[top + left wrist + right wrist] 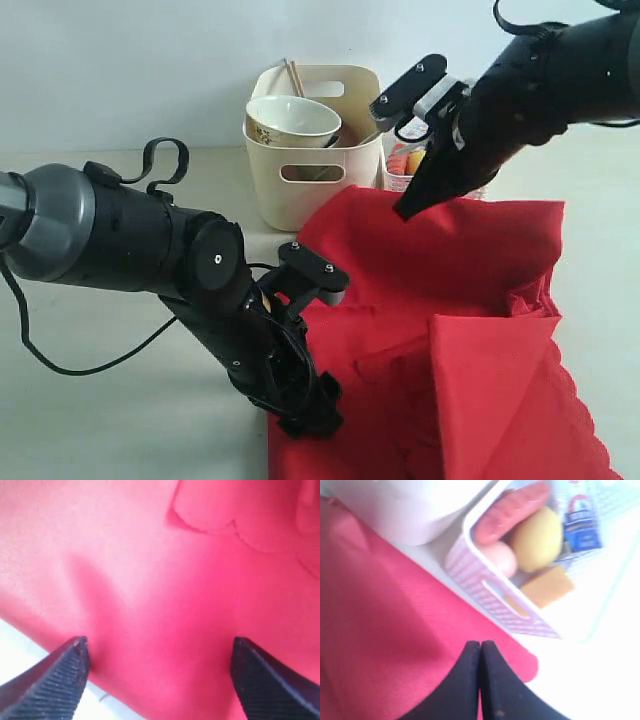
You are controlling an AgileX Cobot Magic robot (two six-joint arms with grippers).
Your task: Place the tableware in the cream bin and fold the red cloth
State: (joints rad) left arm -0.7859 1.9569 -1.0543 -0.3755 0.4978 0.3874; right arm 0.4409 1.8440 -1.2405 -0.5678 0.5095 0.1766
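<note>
1. Jaws of the left gripper [160, 652] stand spread wide over the left edge of the red cloth [450, 300].
2. Jaws of the right gripper [481, 647] are pressed together at the cloth's far corner, beside the white perforated basket [485, 592].
3. The cloth lies rumpled on the bench [100, 430].
4. The bowl [292, 118] and chopsticks [293, 72] sit in the cream bin [290, 200].

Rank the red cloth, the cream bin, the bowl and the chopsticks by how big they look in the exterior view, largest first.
1. red cloth, by far the widest.
2. cream bin.
3. bowl, sitting in the bin.
4. chopsticks; only their ends show above the rim.
</note>
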